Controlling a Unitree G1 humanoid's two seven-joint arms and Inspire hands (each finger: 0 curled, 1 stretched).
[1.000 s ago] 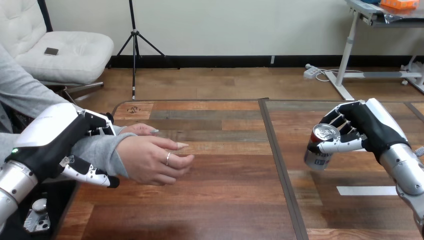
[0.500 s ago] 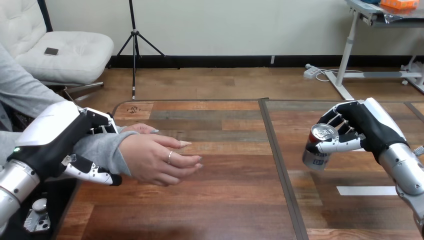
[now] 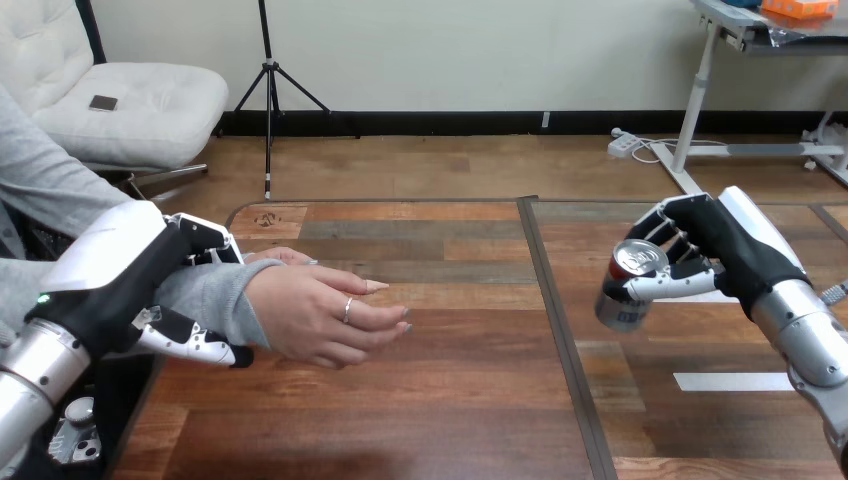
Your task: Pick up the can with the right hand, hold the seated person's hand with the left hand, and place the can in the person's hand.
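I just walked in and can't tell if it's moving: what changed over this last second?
The right hand carried the can a little leftward, toward the person's hand, which drifted slightly rightward with the left hand. Unchanged: right hand gripping the can, left hand curled round the person's wrist.

Bright, even indoor light from above. The white shell of the left hand (image 3: 108,270), clasped round the person's wrist (image 3: 205,295), carries a broad soft highlight; the lid of the can (image 3: 626,285), gripped in the right hand (image 3: 728,250), glints pale. Beneath the person's hand (image 3: 320,315), just beside the left hand, a faint soft-edged shadow lies on the table (image 3: 450,420), whose wood between the hands shows a dull sheen.
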